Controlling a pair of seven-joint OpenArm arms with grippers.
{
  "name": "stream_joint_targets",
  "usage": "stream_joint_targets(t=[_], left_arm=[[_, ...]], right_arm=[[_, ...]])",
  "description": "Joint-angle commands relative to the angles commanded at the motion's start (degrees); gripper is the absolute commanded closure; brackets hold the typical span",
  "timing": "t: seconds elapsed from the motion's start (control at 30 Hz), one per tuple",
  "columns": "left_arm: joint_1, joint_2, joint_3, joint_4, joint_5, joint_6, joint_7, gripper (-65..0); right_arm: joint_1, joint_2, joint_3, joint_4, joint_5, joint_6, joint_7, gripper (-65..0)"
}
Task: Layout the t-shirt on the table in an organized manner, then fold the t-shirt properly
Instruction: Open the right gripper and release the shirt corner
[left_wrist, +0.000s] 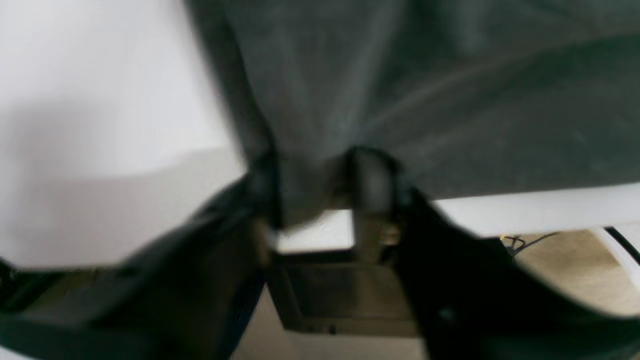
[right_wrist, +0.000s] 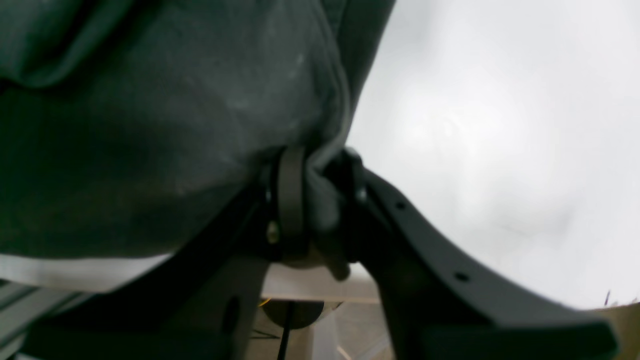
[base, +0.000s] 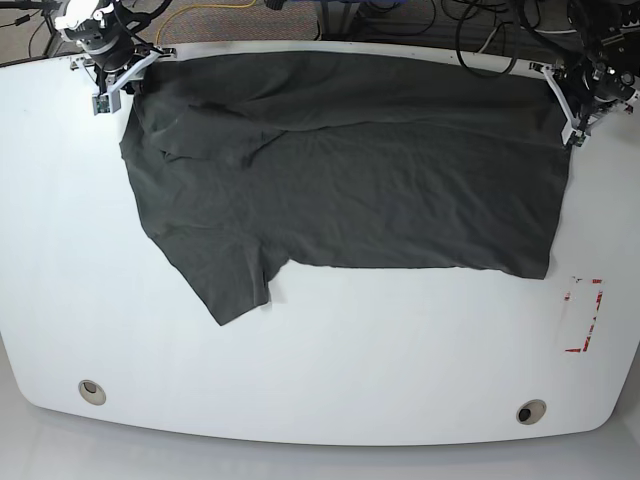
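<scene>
Left wrist view
- Left gripper (left_wrist: 320, 175): jaws nearly together, a bunched fold of the t-shirt (left_wrist: 450, 85) pinched between them.
- Cloth: dark grey, pulled into creases that fan out from the pinch; the picture is blurred.
- Table (left_wrist: 100, 100): white top beside the cloth, its edge running just beyond the fingers (left_wrist: 370, 180), with tan floor past it.

Right wrist view
- Right gripper (right_wrist: 315, 200): jaws nearly closed on a hem edge of the t-shirt (right_wrist: 150, 125), a wad of cloth squeezed between them.
- Table (right_wrist: 500, 125): bare white top on the side away from the cloth.

Base view
- T-shirt (base: 350, 170): spread over the far half of the table (base: 320, 360), its far edge along the table's far edge.
- Lie of the cloth: the long near edge is roughly straight; one sleeve juts toward the near left corner; folds and wrinkles gather at the left end.
- Right gripper (base: 102, 92): at the far left corner, at the shirt's corner there.
- Left gripper (base: 574, 132): at the far right corner, at the shirt's other far corner.
- Grommet holes (base: 92, 391): two near the near edge, one toward each near corner.
- Red-outlined mark (base: 583, 316): by the right edge, just beyond the shirt's near right corner.
</scene>
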Motion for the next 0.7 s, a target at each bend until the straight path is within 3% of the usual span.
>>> stream_joint_targets(t=[0.1,0.13,0.23,0.37,0.43,0.7], left_arm=[[0.00,-0.09,-0.09,2.11,0.00,0.00,1.23,-36.4],[-0.09,-0.09,-0.09,3.08,-0.18,0.00,2.02,-37.4],[-0.88,-0.09,-0.09,4.66,-0.18,0.00,3.87,-37.4],[-2.29,-0.18,0.09,6.59,-0.18,0.00,5.54,-37.4],[-3.08,-0.18,0.26,7.82,-0.26,0.00,5.98,-37.5],[-5.98,-0.18,0.26,10.73,-0.26,0.00,7.74,-37.5]], right_arm=[[0.00,0.00,0.00,1.49,0.00,0.00,0.00,-26.5],[0.00,0.00,0.00,2.55,0.00,0.00,0.00,-33.1],[0.00,0.00,0.00,4.75,0.00,0.00,0.00,-47.4],[0.09,0.00,-0.09,7.91,0.00,0.00,0.00,-60.9],[0.09,0.00,-0.09,9.49,0.00,0.00,0.00,-63.7],[2.11,0.18,-0.44,10.46,0.00,0.00,0.00,-63.4]])
